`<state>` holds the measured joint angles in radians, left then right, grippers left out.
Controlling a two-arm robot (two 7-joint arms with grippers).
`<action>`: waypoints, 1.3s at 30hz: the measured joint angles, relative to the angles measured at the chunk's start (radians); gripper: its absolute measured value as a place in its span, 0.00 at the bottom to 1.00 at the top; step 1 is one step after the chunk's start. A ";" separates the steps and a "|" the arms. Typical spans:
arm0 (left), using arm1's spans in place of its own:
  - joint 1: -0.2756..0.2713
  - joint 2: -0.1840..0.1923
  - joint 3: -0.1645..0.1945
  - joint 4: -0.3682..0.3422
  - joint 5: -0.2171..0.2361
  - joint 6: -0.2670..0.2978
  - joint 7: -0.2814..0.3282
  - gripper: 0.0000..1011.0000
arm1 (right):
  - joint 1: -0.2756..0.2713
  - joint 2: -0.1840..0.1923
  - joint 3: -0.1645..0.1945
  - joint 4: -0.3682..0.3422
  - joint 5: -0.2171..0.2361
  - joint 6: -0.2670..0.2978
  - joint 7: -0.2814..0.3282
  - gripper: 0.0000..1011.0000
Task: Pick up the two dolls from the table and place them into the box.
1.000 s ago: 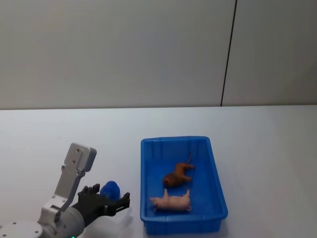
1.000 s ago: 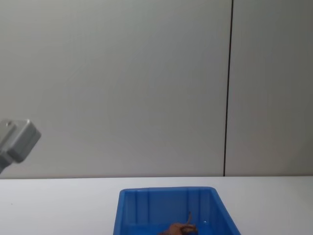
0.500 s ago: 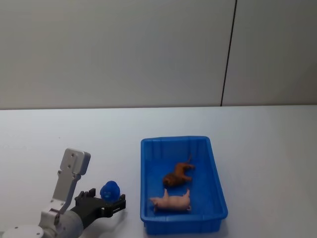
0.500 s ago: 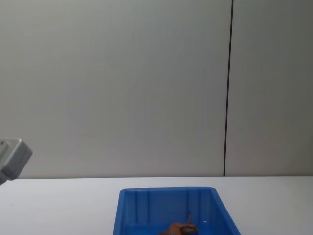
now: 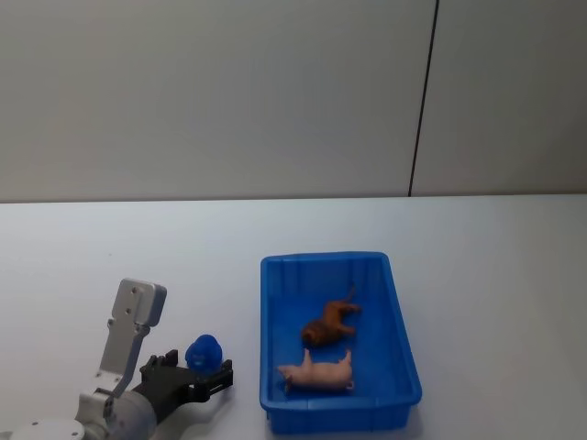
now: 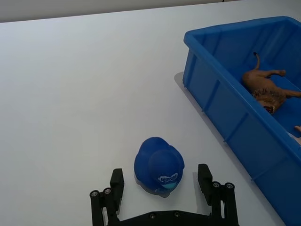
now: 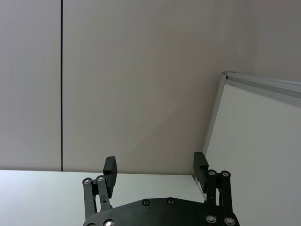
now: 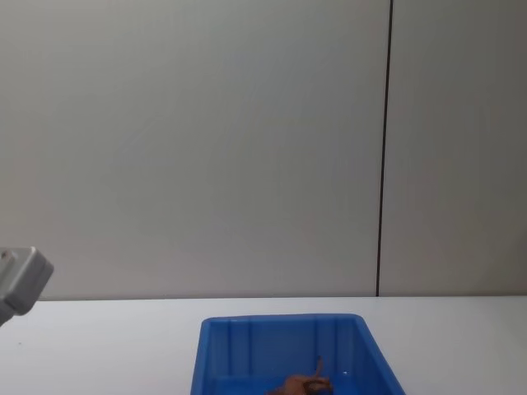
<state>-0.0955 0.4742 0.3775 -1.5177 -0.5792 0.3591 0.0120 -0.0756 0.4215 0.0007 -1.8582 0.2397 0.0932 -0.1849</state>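
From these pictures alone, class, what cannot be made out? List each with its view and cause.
1. Pale pink doll: left wrist view's edge cuts off nearly all of it.
2. Brown doll: chest view's bottom edge cuts it.
3. Blue duck: its underside is hidden against the table.
4. Box: left wrist view's edge crops its far end.

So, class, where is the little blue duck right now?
In the head view the blue duck sits on the white table, left of the blue box, between the open fingers of the left claw.
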 joint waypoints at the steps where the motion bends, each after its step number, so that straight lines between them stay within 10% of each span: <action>1: -0.001 -0.001 0.000 0.003 0.002 -0.001 -0.001 0.99 | 0.000 0.000 0.000 0.000 0.000 0.000 0.000 0.99; 39: -0.001 -0.007 0.000 0.028 0.036 -0.042 -0.013 0.61 | -0.001 0.000 0.000 0.000 0.000 0.000 -0.001 0.99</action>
<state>-0.0961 0.4669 0.3778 -1.4894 -0.5435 0.3175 -0.0012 -0.0763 0.4215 0.0009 -1.8581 0.2396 0.0933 -0.1859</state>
